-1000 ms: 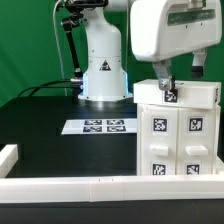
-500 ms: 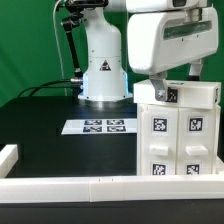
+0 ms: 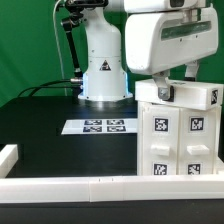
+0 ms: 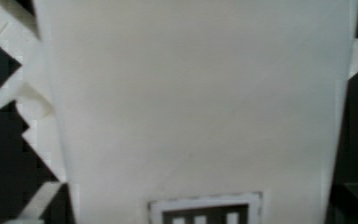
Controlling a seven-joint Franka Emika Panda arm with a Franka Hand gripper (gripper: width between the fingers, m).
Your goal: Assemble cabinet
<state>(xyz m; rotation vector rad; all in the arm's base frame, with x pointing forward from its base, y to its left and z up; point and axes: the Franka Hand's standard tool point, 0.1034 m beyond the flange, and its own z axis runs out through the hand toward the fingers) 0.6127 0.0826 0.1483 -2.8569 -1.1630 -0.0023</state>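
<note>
The white cabinet point(image 3: 178, 140) stands at the exterior view's right, with two tagged door panels on its front. Its top panel point(image 3: 192, 95) lies on the body, slightly tilted, and reaches past the body's right edge. My gripper point(image 3: 164, 91) comes down from the large white hand onto the top panel's near left part and appears shut on it. One dark finger shows there; the other shows farther back at the right, reaching down behind the panel. In the wrist view the white panel point(image 4: 194, 100) fills the picture, with a black-and-white tag point(image 4: 206, 212) at one edge. The fingers show partly at the bottom corners there.
The marker board point(image 3: 98, 126) lies flat on the black table in front of the arm's white base point(image 3: 103, 65). A long low white border rail point(image 3: 70, 190) runs along the near edge, with a raised end point(image 3: 8, 158) at the exterior view's left.
The hand has dropped lower and shifted slightly left over the cabinet. The top panel sits in about the same place on the body as before, and its tag near the finger is covered.
</note>
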